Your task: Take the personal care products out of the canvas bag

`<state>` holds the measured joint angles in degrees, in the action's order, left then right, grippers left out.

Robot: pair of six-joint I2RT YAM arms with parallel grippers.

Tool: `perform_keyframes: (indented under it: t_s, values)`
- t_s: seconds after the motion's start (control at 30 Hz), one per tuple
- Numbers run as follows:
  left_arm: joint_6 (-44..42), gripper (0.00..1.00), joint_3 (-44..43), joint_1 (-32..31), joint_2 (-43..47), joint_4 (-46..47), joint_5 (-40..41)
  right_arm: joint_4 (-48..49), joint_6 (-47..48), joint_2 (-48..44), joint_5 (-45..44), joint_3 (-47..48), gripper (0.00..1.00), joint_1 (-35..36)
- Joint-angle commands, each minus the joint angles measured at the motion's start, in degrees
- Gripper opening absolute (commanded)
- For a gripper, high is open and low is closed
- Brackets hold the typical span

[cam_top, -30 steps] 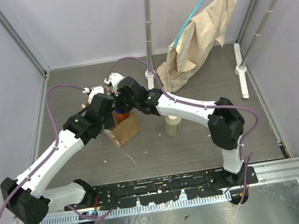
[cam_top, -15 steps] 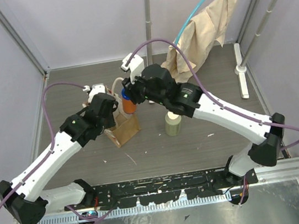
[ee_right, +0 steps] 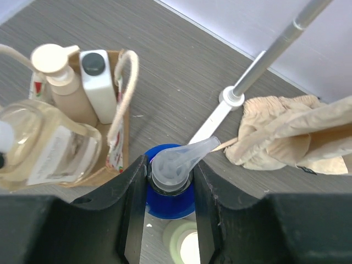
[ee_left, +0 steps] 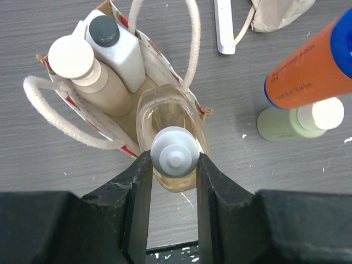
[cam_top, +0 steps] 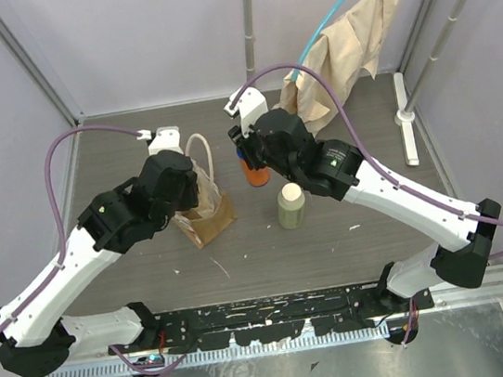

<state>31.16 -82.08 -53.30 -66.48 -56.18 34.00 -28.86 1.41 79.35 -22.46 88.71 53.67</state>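
Canvas bag (cam_top: 209, 221): small tan tote with cream loop handles, stood open on the grey surface (cam_top: 262, 262). Inside, side by side at one end, a tan bottle (ee_left: 102, 88) with a pale cap and a white flat-sided bottle (ee_left: 124, 55) with a dark cap are seen. Left gripper (ee_left: 173, 159) is clamped on the grey cap of a clear amber-filled bottle (ee_left: 168, 118), held over the bag's other end. Right gripper (ee_right: 169, 170) is closed around the clear nozzle cap of an orange bottle (ee_left: 311, 66), outside the bag, near the olive-green bottle (ee_left: 280, 124) stood on the surface
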Motion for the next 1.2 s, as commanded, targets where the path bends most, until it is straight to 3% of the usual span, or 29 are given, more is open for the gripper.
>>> perform_keyframes:
  t_s: [0.0,0.57,0.7,1.0,1.17]
  values:
    - [1.8,0.00,-5.8,-2.6,1.8,-0.1,-0.2,6.7,-0.7,-2.3,-5.4,-1.9,0.33,-1.3]
    - [5.1,0.00,-13.6,-15.3,-0.2,-8.4,1.8,19.8,-8.6,-0.5,2.3,-21.4,0.33,-16.2]
    - [5.7,0.00,-9.3,-15.6,0.6,-7.0,2.9,21.4,-9.9,0.1,3.0,-23.5,0.33,-17.5]
    - [8.5,0.00,9.5,-15.6,5.0,4.7,5.1,21.2,-11.2,1.0,3.3,-24.6,0.33,-18.3]
    - [6.4,0.00,11.9,-15.6,2.1,11.8,4.4,18.0,-11.8,3.2,3.1,-23.0,0.34,-18.4]
